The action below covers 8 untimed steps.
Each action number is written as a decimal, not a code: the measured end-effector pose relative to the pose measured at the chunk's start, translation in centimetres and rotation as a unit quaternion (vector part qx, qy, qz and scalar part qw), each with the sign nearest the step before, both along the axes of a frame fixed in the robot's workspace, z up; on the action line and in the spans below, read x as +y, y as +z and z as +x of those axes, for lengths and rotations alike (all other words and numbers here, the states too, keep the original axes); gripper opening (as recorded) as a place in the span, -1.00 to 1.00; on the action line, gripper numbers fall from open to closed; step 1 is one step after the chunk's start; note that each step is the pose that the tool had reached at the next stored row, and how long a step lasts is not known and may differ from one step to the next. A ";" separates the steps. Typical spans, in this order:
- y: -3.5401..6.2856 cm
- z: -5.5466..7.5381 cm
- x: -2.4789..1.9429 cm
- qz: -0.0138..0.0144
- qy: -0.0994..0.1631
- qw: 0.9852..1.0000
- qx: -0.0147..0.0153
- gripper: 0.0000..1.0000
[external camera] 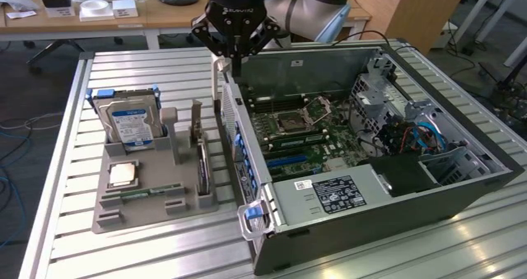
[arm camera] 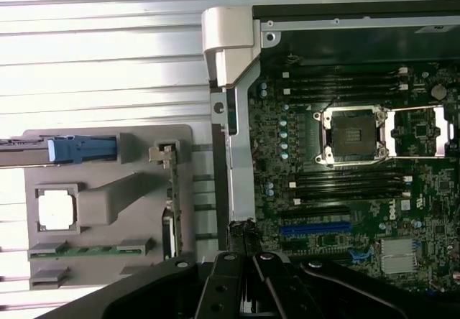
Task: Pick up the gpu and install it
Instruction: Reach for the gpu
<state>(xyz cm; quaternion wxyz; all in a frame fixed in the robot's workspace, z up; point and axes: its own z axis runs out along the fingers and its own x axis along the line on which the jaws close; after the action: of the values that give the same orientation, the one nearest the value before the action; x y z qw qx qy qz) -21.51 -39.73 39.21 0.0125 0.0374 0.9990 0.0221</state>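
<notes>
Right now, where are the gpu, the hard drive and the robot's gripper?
gpu [external camera: 203, 168]: exterior view, dark edge of the upright card.
hard drive [external camera: 132, 128]: exterior view, its blue-white label.
gripper [external camera: 236, 68]: exterior view, between its shut fingertips.

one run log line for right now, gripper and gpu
gripper: shut, empty, over pc case wall beside tray | gpu: on edge in grey holder tray | install: not done

The exterior view looks down slantwise from afar, while the wrist view, nearer, faces straight down; both share the motherboard [external camera: 329, 137] and tray [external camera: 148, 214].
</notes>
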 end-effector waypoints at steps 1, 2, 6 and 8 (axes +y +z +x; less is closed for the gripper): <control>-0.01 -0.2 0.00 0.000 0.000 1.000 0.000 -0.73; -0.01 -0.4 0.00 0.000 0.000 1.000 0.000 -0.73; -0.02 -1.0 0.00 0.000 0.000 1.000 0.000 -0.73; -0.02 -1.3 0.00 0.000 0.000 1.000 0.000 -0.73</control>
<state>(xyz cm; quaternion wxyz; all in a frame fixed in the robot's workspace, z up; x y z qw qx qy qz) -22.81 -39.73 39.19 0.0125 0.0374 0.9990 0.0221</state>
